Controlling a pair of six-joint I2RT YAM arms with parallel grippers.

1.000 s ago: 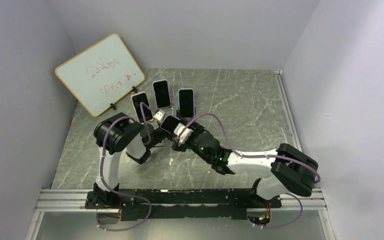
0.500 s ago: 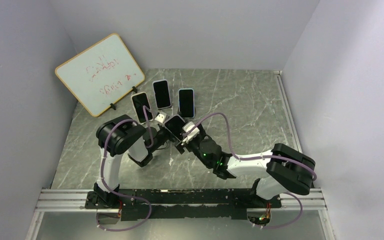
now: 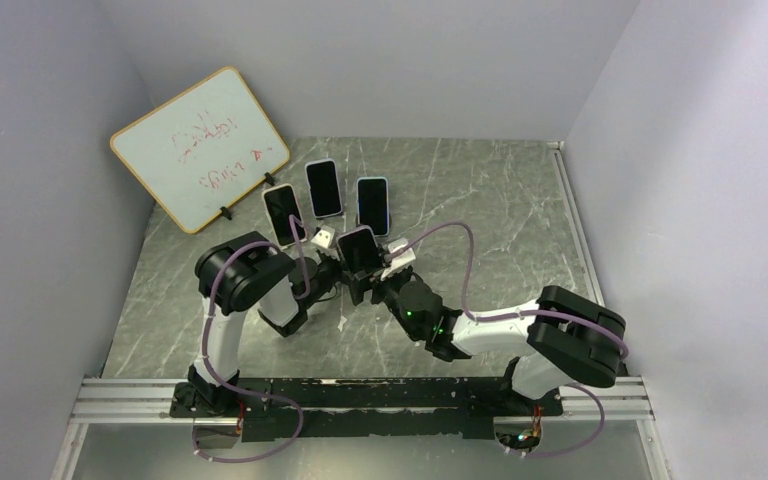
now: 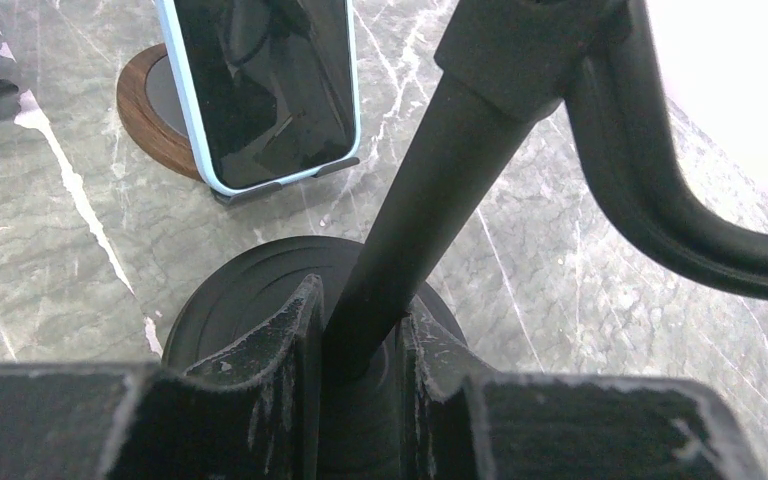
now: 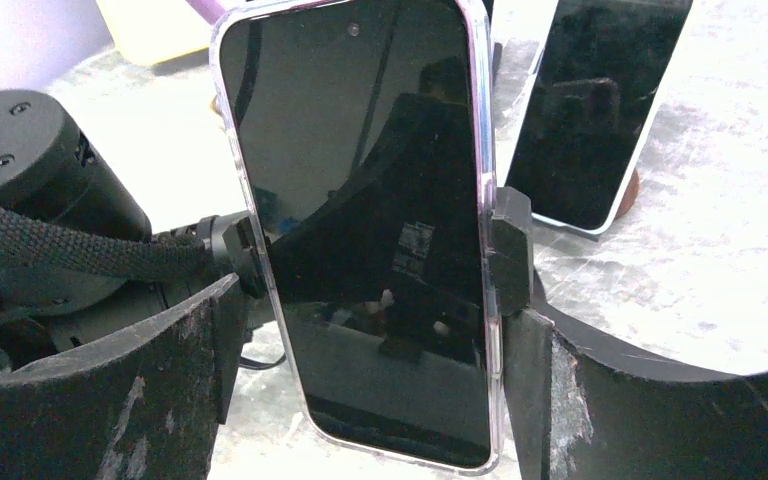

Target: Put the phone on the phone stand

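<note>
The phone (image 5: pixel 360 230) is black-screened with a clear rim, the stand (image 4: pixel 220 300) black, the counter (image 3: pixel 480 220) grey veined white, and the whiteboard (image 3: pixel 200 148) behind the stand tan-framed with red scribbles.

The phone (image 5: pixel 370 230), dark screen in a clear case, stands upright at the centre of the frame, between the side clamps of the black phone stand (image 4: pixel 230 300) with round base and tilted pole.

Grey veined tabletop (image 3: pixel 490 215), pale lilac walls (image 3: pixel 380 60) on three sides, whiteboard (image 3: pixel 200 148) at 10 o'clock, aluminium rail (image 3: pixel 120 398) at 6 o'clock.
</note>
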